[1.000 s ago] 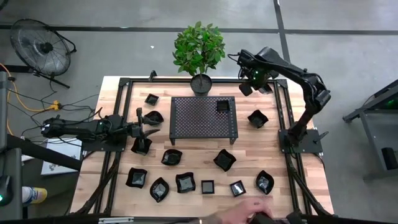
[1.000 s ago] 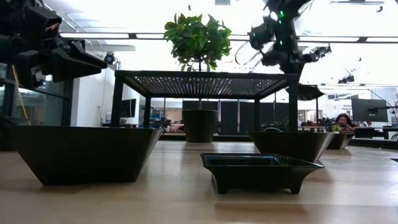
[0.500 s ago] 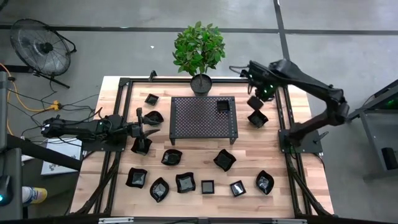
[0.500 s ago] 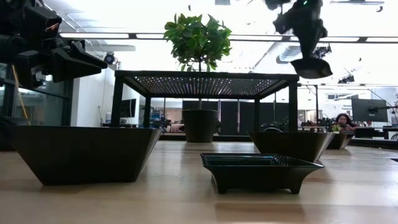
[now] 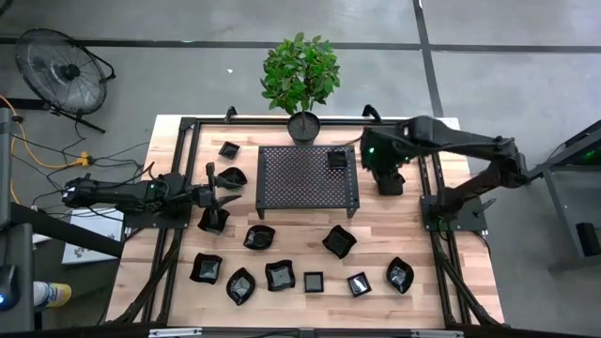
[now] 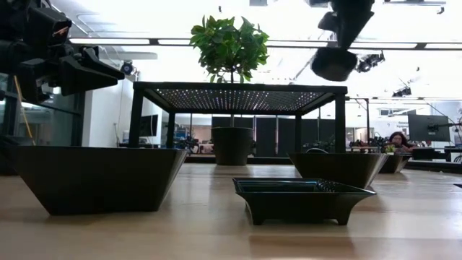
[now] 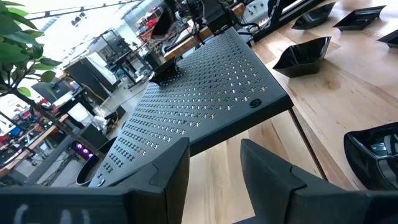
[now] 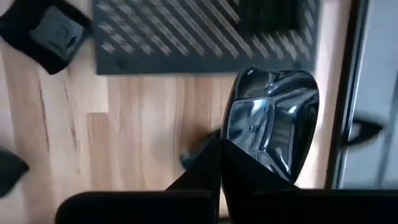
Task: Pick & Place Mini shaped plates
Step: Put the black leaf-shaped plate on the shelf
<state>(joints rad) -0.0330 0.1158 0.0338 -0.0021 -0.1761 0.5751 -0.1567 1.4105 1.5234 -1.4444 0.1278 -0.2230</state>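
My right gripper (image 5: 377, 160) hangs over the table just right of the black perforated rack (image 5: 308, 178), shut on one glossy black mini plate (image 8: 270, 121). In the low view that plate (image 6: 333, 63) hangs high, above the level of the rack top. Another plate (image 5: 336, 160) sits on the rack's far right corner. Several more plates, such as one (image 5: 339, 241), rest on the wood near the front. My left gripper (image 5: 221, 195) waits open at the rack's left side, pointing level at it (image 7: 214, 180). My right gripper pinches the plate's rim (image 8: 235, 149) between its two fingers (image 8: 208, 168). The fingers come from above, pointing steeply down. The plate is lifted clear of the table, hangs below the fingertips and is tilted.
A potted plant (image 5: 300, 80) stands behind the rack at the far edge. Black frame rails (image 5: 424, 178) run along both table sides. Bare wood (image 5: 300, 221) lies between the rack and the front plates. A fan (image 5: 61, 70) stands off the table at far left.
My right gripper has carried the plate from the far right corner toward the near edge and the rack, rising a little and rolling its wrist, so the plate has turned about. A person's hand at the near edge has gone out of view.
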